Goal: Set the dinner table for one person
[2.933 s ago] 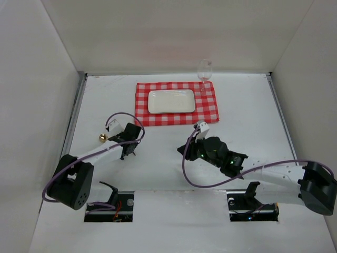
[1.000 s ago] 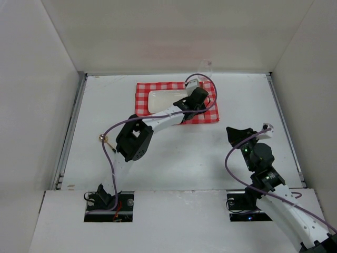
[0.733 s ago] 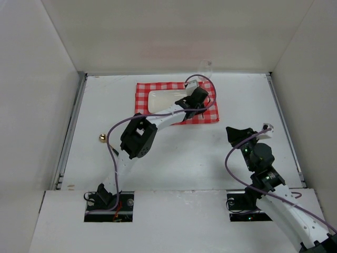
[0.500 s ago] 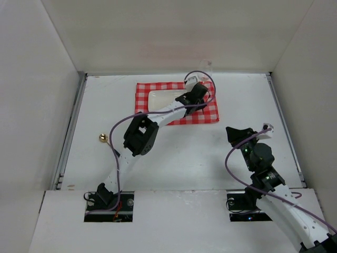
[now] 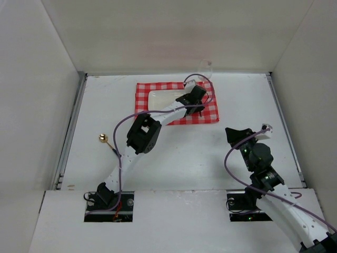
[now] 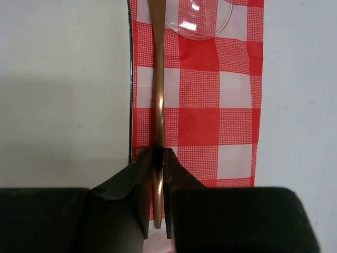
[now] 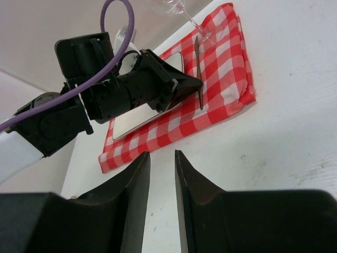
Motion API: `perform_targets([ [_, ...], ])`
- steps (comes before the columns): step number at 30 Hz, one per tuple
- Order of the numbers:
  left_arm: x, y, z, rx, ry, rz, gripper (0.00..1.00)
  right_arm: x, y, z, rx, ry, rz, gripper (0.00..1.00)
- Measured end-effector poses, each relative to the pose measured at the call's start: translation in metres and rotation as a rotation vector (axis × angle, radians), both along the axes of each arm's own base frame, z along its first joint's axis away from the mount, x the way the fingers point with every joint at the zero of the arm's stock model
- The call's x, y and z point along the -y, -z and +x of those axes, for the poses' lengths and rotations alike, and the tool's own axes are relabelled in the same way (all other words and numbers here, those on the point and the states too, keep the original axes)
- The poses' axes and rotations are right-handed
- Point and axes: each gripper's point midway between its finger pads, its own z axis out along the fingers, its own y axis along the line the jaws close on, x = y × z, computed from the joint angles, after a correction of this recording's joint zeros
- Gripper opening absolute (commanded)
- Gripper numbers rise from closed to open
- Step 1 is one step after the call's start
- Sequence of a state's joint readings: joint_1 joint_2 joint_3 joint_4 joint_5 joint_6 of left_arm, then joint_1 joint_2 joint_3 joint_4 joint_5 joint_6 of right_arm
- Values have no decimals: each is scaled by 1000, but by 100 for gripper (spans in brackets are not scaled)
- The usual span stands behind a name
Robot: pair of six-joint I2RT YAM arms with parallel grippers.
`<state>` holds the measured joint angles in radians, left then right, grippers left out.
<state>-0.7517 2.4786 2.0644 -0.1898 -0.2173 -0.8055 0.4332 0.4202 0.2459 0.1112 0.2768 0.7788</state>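
Left gripper (image 6: 158, 158) is clamped tight on a skinny copper-coloured utensil (image 6: 158, 95), grabbing it near one end. In the left wrist view the rest of it runs straight out toward 12 o'clock. It sits over the strip of red-and-white checked cloth (image 6: 200, 126) on the 3 o'clock side of the white plate (image 5: 160, 97). From the right wrist view the utensil hangs tilted, low tip down by the cloth, but I can't tell if it's touching. The foot of a wine glass (image 6: 202, 21) sits on the cloth at the utensil's far end, up at the cloth's 1 o'clock corner. The left arm is stretched long across the table to get there.

Right gripper (image 7: 161, 154) has its jaws parted a little, narrow gap, nothing in it. It's up off the surface, well apart from the cloth at roughly the cloth's 4 o'clock.

The dinner table (image 5: 237, 100) is the big white surface under everything, cloth and plate toward its 12 o'clock edge. There's also a small gold thing with a round end (image 5: 102, 138) lying on it at about 8 o'clock from the cloth.
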Motion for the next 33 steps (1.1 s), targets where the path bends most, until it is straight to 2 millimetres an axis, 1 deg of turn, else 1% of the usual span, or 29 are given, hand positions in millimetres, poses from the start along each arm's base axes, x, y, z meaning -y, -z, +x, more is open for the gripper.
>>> perform_targets([
  [9,7,-14,4,23,17,-19,3,-2,2,1,-6,-7,-2,31],
  [13,10,-12,5,23,22,-24,5,-2,2,1,-6,-8,-2,31],
  [16,11,-5,4,12,28,-22,7,-2,2,1,-6,-8,-2,31],
  [18,11,1,3,5,29,-18,11,-2,2,1,-6,-8,-2,31],
  [20,11,2,3,3,30,-18,16,-2,2,1,-6,-8,-2,31],
  [27,16,-1,4,14,30,-36,38,-2,2,1,-6,-8,-2,31],
  [30,18,-2,4,26,31,-42,44,-2,2,1,-6,-8,-2,31],
  [33,16,-5,1,38,32,-36,46,-2,2,1,-7,-8,-3,31],
])
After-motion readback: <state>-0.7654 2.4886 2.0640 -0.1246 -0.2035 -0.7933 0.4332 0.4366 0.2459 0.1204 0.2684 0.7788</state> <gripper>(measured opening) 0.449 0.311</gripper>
